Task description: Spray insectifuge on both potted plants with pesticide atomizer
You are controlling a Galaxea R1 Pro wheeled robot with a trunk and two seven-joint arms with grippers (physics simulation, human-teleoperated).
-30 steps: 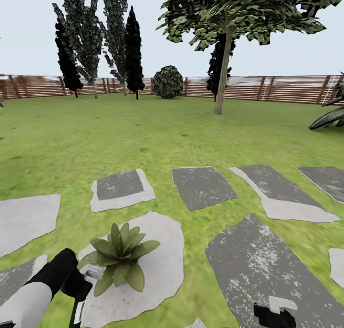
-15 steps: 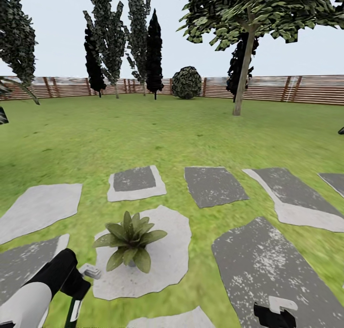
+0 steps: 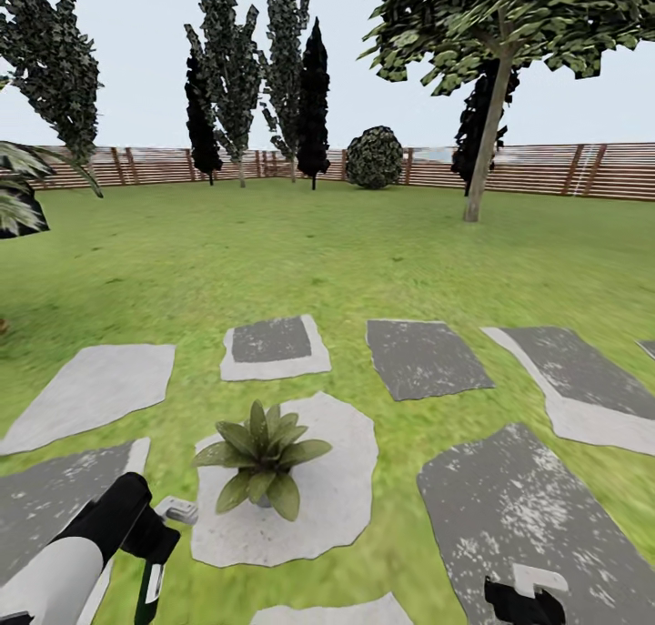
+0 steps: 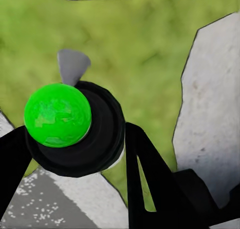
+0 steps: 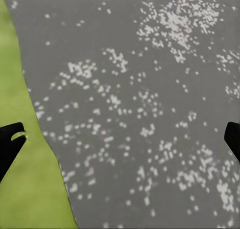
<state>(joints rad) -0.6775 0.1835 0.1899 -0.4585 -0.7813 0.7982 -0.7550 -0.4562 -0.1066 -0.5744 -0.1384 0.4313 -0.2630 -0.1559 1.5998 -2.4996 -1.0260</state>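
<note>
One potted plant [image 3: 262,461], a low rosette of pointed green leaves, stands on a pale stepping stone [image 3: 337,498] in the garden lawn [image 3: 300,252]. My left gripper [image 3: 150,557] hangs just left of and nearer than that plant, shut on the pesticide atomizer [image 4: 102,139]. The atomizer is a dark cylinder with a bright green top and a grey nozzle [image 4: 72,65]. That nozzle [image 3: 178,512] points ahead over the grass, left of the plant. My right gripper [image 3: 523,602] is open over a dark grey stone [image 5: 140,99], its fingertips [image 5: 10,144] wide apart with nothing between them.
Grey and white stepping stones [image 3: 428,357] lie in rows across the grass. Tall dark trees [image 3: 232,70], a round bush [image 3: 374,157], a leafy tree [image 3: 487,125] and a brown slatted fence [image 3: 546,170] stand far back. Palm fronds [image 3: 18,193] reach in at the left.
The whole view has swung left, so the plant, stones and trees sit further right in the picture. Both arms hold the same pose in the view.
</note>
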